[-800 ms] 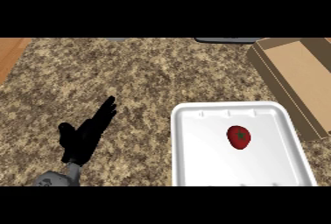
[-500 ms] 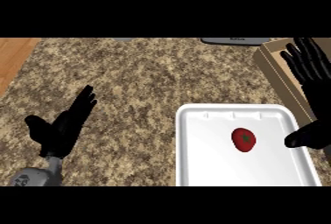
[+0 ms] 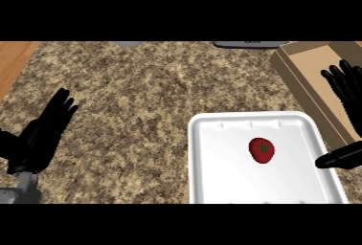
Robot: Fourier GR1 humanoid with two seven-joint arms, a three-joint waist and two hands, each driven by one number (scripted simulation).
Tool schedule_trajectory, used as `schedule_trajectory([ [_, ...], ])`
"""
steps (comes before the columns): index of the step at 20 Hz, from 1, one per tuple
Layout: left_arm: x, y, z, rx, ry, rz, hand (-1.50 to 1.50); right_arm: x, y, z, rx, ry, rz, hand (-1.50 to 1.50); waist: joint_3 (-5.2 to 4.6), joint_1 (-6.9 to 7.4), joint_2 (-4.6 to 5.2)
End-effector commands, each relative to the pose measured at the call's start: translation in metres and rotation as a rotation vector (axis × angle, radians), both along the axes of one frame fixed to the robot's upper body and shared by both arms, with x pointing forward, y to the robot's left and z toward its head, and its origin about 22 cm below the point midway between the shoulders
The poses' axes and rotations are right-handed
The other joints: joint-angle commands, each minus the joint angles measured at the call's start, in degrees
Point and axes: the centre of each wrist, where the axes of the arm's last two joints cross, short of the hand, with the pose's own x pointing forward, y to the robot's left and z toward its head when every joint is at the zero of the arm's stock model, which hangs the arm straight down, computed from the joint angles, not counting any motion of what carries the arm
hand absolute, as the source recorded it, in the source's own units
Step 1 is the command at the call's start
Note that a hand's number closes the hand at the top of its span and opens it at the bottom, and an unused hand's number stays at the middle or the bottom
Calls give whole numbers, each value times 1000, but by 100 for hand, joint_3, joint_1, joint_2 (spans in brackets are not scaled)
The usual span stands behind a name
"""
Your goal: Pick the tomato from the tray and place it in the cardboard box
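A red tomato [image 3: 262, 150] with a green stem spot lies right of centre in the white tray [image 3: 216, 158] at the lower right of the counter. The open cardboard box [image 3: 302, 61] stands at the upper right, just beyond the tray. My right hand [image 3: 346, 91] is open at the right edge, its straight fingers over the box and its thumb [image 3: 339, 158] over the tray's right rim, a little right of the tomato and not touching it. My left hand [image 3: 42, 134] is open at the left edge, fingers up, far from the tray.
The speckled granite counter [image 3: 141, 86] fills the view. A wooden strip [image 3: 13, 60] runs along the far left. A grey object [image 3: 247, 44] and a smaller grey one [image 3: 129, 44] sit at the counter's far edge.
My right hand came into view at the right and now hangs over the box and the tray's right rim. My left hand shifted left and turned. The view has hardly moved, and the tray sits in nearly the same place.
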Motion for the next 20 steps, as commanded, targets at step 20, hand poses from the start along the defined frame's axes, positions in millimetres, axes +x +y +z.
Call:
schedule_trajectory([
  [20,-17,9,-3,-5,7,28,0,-16,85,71,-1249,83,103,-150,-21,-98,-37],
])
